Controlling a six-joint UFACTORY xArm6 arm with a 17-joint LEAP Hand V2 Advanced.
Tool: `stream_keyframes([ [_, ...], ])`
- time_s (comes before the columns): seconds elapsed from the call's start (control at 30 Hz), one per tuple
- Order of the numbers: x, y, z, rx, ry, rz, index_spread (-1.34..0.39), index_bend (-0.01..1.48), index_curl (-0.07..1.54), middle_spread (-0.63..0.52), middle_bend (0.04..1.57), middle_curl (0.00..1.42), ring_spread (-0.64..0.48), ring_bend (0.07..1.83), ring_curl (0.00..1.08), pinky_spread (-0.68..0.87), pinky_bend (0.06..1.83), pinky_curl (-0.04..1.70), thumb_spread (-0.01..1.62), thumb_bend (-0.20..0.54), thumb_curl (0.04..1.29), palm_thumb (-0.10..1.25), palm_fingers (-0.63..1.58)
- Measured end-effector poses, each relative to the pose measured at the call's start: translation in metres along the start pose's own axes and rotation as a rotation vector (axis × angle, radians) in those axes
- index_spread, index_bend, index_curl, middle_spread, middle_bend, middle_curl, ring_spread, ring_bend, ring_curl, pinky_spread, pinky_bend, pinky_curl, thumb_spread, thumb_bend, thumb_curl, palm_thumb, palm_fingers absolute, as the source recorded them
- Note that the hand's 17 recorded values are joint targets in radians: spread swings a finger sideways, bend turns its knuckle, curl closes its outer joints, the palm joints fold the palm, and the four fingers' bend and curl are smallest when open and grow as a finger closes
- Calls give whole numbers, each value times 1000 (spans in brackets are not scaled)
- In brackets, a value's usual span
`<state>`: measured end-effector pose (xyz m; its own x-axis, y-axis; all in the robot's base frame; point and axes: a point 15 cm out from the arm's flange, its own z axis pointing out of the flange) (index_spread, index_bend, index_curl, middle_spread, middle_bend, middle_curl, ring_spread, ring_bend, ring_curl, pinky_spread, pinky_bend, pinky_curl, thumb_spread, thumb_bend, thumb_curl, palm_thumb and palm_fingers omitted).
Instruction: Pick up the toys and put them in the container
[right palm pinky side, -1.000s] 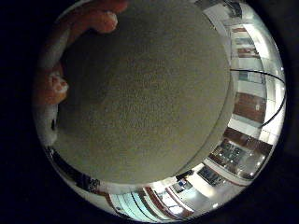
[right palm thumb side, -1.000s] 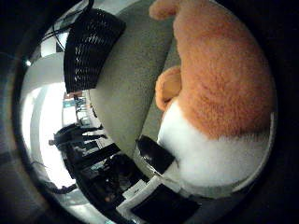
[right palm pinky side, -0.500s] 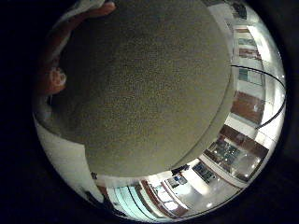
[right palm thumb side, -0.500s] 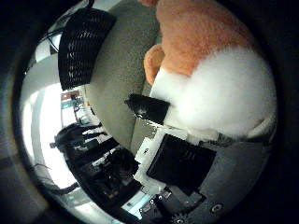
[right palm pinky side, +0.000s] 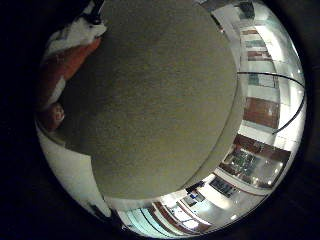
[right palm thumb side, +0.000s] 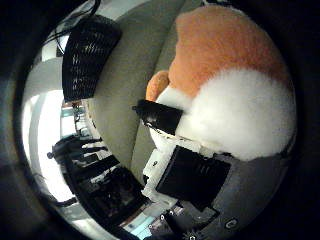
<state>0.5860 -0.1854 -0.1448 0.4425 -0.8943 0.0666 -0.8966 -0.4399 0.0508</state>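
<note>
Your hand (right palm thumb side: 187, 167): one black-tipped finger (right palm thumb side: 160, 116) presses into the white fur of the plush toy (right palm thumb side: 225, 95), with white and black finger housing just below it against the same fur. You can see contact, but you cannot tell whether the other fingers are curled round the toy or merely resting on it; call the grasp undetermined.

The plush toy is orange on top and white underneath, fills much of the thumb-side view, and so sits close against the palm. A small orange ear or paw sticks out beside the fingertip. In the little-finger view a strip of the same orange and white shows at the rim of the picture.

The toy lies on the grey-green cushion (right palm pinky side: 150, 100), a felt-like surface with a rounded edge. That cushion fills most of the little-finger view.

Beyond the toy, at the far edge of the cushion, stands the black mesh container (right palm thumb side: 87, 60); it is well apart from the toy and hand.

Past the cushion edge you get room background only.
</note>
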Motion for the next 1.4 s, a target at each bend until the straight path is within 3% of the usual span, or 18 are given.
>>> stream_keyframes([
  [0.3,60,7,-104,69,72,76,-232,1135,869,-117,1344,779,-250,1312,824,-170,1553,596,888,-18,674,1085,1102],
  [0.67,34,18,-244,76,94,62,-230,1138,866,-113,1356,760,-256,1291,871,-176,1503,681,807,-16,764,1067,1101],
  [1.0,-84,-26,-351,167,72,-74,-231,1133,866,-113,1360,755,-257,1277,894,-180,1465,739,790,-15,802,1061,1108],
  [1.4,-270,-54,-413,224,20,-291,-231,1131,867,-113,1361,753,-260,1268,907,-190,1434,796,767,-17,831,1053,1109],
])
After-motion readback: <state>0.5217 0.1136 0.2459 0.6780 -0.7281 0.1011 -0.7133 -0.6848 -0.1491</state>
